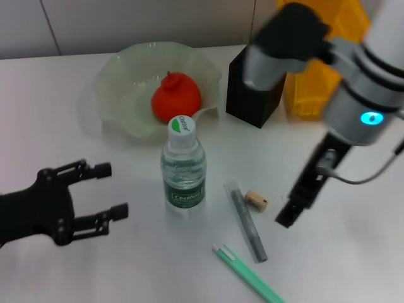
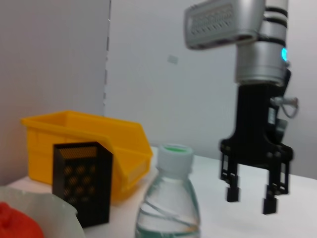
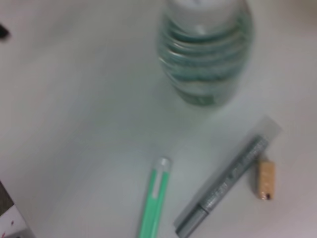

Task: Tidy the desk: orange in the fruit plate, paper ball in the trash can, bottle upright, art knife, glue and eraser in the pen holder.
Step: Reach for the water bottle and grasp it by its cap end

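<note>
Stretching across the scene, the white desk (image 1: 126,265) carries everything, and at its far right corner sits the yellow trash can (image 1: 315,88), largely hidden behind the right arm, so its contents cannot be seen. Left of it lies the pale green fruit plate (image 1: 126,76) with the orange (image 1: 176,96) resting inside. Between plate and trash can stands the black mesh pen holder (image 1: 251,95); what it holds cannot be made out. The bottle (image 1: 183,165) stands upright just in front of the plate. The left gripper (image 1: 107,189) hovers low, left of the bottle, fingers spread and holding nothing. The right gripper (image 2: 250,196) hangs above the desk, right of the eraser, fingers apart and empty. The grey glue stick (image 1: 247,222) lies beside the green art knife (image 1: 249,274), and the tan eraser (image 1: 256,201) rests just right of the glue.
</note>
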`<control>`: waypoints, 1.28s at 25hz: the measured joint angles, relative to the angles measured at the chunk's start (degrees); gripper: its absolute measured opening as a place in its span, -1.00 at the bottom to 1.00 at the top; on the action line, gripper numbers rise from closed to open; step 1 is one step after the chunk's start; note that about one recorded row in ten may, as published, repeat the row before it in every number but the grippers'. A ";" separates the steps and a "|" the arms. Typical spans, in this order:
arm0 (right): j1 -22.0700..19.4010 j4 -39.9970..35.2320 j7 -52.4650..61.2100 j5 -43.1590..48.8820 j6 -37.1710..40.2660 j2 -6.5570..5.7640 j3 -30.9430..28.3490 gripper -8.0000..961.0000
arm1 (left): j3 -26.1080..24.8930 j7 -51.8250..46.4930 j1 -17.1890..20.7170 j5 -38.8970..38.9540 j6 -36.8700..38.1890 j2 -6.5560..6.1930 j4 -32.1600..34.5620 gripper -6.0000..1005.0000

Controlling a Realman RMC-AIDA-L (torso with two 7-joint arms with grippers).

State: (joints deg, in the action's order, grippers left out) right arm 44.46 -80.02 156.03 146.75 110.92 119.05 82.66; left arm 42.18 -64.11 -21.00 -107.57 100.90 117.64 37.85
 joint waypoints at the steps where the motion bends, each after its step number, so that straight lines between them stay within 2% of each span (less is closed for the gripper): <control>1: -1.75 -1.09 -1.66 0.21 0.01 -0.01 -1.42 0.34 | -0.28 0.00 -0.42 0.02 -0.47 0.33 0.00 0.50; 3: -5.26 -2.85 -5.64 -0.47 -0.50 0.08 -4.56 0.34 | -0.41 -0.04 -1.55 0.05 -1.63 0.71 -0.65 0.50; 4: -8.88 -4.06 -10.04 -3.01 -1.16 0.14 -7.88 0.34 | -0.47 -0.25 -3.02 0.09 -2.78 0.68 -2.53 0.50; 6: -10.38 -4.43 -12.05 -4.66 -1.48 0.13 -9.36 0.34 | -0.53 -0.32 -3.78 0.10 -3.12 0.66 -3.50 0.50; 10: -17.66 -5.17 -24.80 -14.47 -2.82 0.04 -18.50 0.34 | -0.95 -0.65 -6.48 0.16 -3.91 0.77 -5.32 0.50; 13: -20.09 -4.84 -30.40 -17.36 -3.22 0.10 -21.13 0.34 | -0.98 -1.17 -7.61 0.26 -4.22 0.84 -6.13 0.50; 14: -22.95 -4.28 -36.25 -20.35 -4.22 0.16 -22.70 0.34 | -0.99 -1.28 -7.91 0.34 -4.33 0.85 -6.43 0.50; 15: -22.95 -4.28 -36.25 -20.35 -4.22 0.16 -22.70 0.34 | -0.99 -1.28 -7.91 0.34 -4.33 0.85 -6.43 0.50; 17: -25.50 -3.22 -41.77 -23.26 -5.74 0.14 -23.56 0.34 | -0.99 -1.28 -7.91 0.34 -4.33 0.85 -6.43 0.49; 19: -28.92 -0.69 -51.19 -29.02 -6.45 0.11 -25.85 0.34 | -1.01 -1.36 -8.46 0.61 -4.75 0.84 -6.99 0.49; 24: -30.59 4.63 -59.26 -32.99 -6.59 0.01 -29.43 0.34 | -0.85 -1.82 -9.64 3.05 -6.70 0.94 -8.62 0.49; 32: -30.14 8.45 -61.84 -33.12 -6.90 0.03 -30.98 0.33 | -0.47 -2.49 -12.37 3.63 -8.27 1.08 -11.57 0.49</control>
State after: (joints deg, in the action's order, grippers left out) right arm 14.32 -71.57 94.19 113.63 104.02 119.07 51.67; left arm 41.71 -66.60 -33.37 -103.94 92.62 118.73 26.28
